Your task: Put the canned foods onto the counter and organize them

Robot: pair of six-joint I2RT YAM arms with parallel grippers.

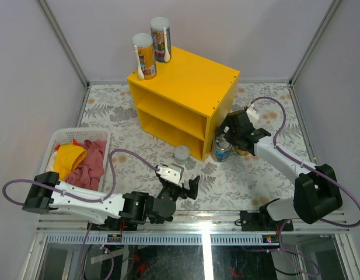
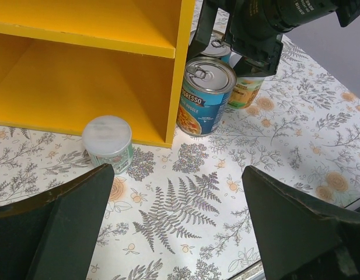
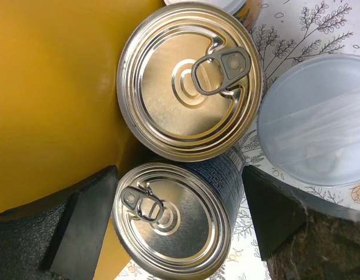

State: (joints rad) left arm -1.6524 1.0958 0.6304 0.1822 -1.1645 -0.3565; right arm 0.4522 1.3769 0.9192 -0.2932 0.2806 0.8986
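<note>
At the far left sits the white laundry basket with yellow and pink cloth in it, right beside your left arm. The counter is a bright yellow box-shaped shelf with two open compartments. It stands mid-table on the floral table cover, and its right wall crowds the cans under your right arm.

Your right gripper hangs over that corner with its jaws spread wide. It straddles the nearer of two blue-labelled cans from above, but you cannot tell whether the pads touch it. The second can stands against the yellow wall, with a pale-lidded can just beside it.

Your left gripper is held well up near the table's front edge, wide open and empty. A short can with a frosted lid stands ahead of its left finger, at the shelf's lower front edge.

Two tall tubes with white lids stand upright on the counter's back left corner. The cans' tops are ribbed steel with pull tabs.
</note>
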